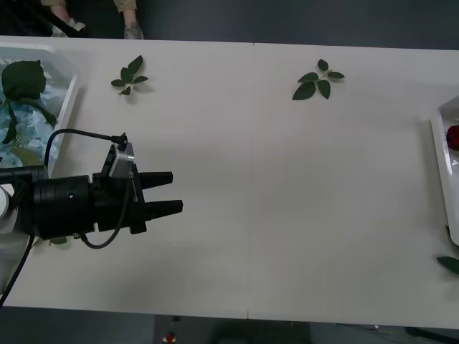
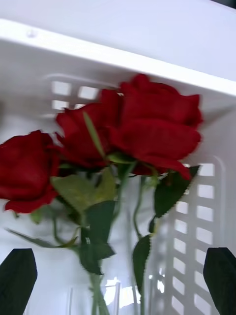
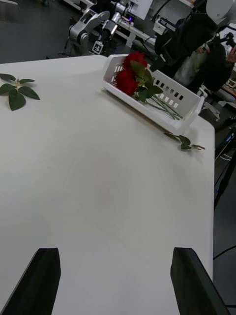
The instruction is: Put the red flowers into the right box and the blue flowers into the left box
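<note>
Three red flowers (image 2: pixel 132 128) lie in the right box (image 2: pixel 123 59), their stems running down between the wide-apart fingers of my open right gripper (image 2: pixel 119 252), which hangs just above them. From the left wrist view, the red flowers (image 3: pixel 130 74) rest in the right box (image 3: pixel 189 106) at the table's far end. In the front view, only an edge of the right box (image 1: pixel 439 143) and one red flower head (image 1: pixel 453 136) show. The blue flowers (image 1: pixel 25 122) lie in the left box (image 1: pixel 69 93). My left gripper (image 1: pixel 176 191) hovers open over bare table beside it, holding nothing.
Loose green leaf sprigs lie on the white table: one at the back left (image 1: pixel 129 75), one at the back centre (image 1: pixel 318 80), and one by the right box near the front edge (image 1: pixel 450 264). Other robot arms and equipment (image 3: pixel 98 24) stand beyond the table.
</note>
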Available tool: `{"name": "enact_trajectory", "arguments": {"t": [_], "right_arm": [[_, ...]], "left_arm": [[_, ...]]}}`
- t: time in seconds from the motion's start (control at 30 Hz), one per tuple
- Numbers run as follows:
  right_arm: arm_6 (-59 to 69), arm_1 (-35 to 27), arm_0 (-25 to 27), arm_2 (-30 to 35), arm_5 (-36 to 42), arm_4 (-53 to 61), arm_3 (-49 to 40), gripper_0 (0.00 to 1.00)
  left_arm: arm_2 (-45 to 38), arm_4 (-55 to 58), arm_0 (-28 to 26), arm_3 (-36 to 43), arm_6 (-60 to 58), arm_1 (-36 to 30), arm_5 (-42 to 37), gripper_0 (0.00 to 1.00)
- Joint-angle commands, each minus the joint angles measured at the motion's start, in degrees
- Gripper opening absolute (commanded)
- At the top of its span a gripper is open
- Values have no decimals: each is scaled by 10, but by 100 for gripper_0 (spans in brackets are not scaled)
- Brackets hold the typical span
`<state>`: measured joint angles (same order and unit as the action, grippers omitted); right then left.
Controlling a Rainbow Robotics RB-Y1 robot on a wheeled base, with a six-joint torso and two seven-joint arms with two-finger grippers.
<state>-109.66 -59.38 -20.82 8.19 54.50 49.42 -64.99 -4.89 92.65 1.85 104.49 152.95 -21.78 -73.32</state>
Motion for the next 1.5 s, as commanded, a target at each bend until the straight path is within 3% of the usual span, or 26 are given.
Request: {"name": "enact_trajectory", "arguments": {"t": [0.03,0.37,0.5,0.93,1.17,1.5], "right_arm": [[-65,-22,-7,7,45,32,-69,100],[-144,2,-7,68,219,135,-214,100],[-199,41,-7,127,286,185,-251,100],[-362,144,-7,154,382,277,-314,100],[-453,175,-8,104,426,297,-339,100],[-453,177,-22,-14,422,313,-361,100]], "left_arm": [[7,6,3,7,21,-8,4,65],[7,6,3,7,21,-8,4,65],[7,6,3,7,21,-8,4,65],[7,6,3,7,21,-8,4,65],[7,6,3,7,21,-8,4,65],[7,6,3,7,21,-8,4,65]]}}
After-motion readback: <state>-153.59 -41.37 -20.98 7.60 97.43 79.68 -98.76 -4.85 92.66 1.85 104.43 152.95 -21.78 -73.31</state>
